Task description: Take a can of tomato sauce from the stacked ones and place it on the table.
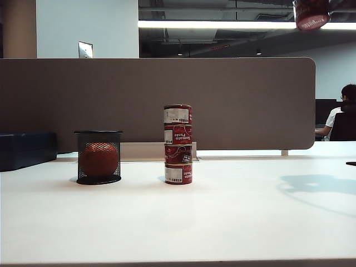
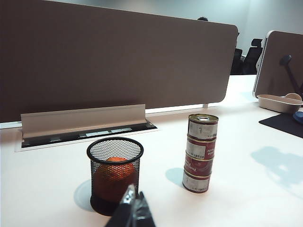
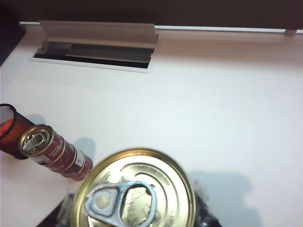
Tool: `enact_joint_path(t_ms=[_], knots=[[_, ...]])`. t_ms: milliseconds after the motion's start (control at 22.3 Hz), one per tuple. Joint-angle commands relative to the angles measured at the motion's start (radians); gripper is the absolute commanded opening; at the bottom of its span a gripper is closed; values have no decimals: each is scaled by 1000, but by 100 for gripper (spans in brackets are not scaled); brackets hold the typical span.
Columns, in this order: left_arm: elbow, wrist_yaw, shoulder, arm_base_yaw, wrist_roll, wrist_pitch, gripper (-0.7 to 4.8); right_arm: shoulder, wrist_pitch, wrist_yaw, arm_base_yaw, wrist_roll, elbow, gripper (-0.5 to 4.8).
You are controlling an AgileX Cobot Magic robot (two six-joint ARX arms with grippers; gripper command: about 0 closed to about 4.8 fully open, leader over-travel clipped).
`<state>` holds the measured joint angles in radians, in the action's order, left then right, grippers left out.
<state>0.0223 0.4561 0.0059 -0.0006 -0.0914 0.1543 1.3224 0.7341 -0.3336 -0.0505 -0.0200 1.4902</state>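
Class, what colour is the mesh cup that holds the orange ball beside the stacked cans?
Black; the mesh cup shows best in the left wrist view.

"Tomato Paste" — white lettering, upside down — on the stacked cans [image 1: 178, 144]

Desk clutter, nothing fancy

A black mesh cup [image 1: 98, 157] with an orange ball [image 1: 99, 159] inside sits in front of the brown-grey divider panel [image 1: 156, 100]. A cable slot with a raised flap [image 2: 84, 122] is at the panel's foot, and someone [image 1: 340, 114] is sitting way off behind.

Black claw [image 2: 134, 208] — silvery tip
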Motion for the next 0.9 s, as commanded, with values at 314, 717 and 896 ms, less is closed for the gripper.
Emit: enact_joint_path(t_ms=[314,717,896], knots=[[5,1,0,2,-3,13,-6,-8,14,-6,0,3,-3,251],[5,1,0,2,-3,14,-6,-37,55,-2,15,30,-4,251],[6,1,0,2,-4,21,-6,-68,89,-3,60,48,-19,251]])
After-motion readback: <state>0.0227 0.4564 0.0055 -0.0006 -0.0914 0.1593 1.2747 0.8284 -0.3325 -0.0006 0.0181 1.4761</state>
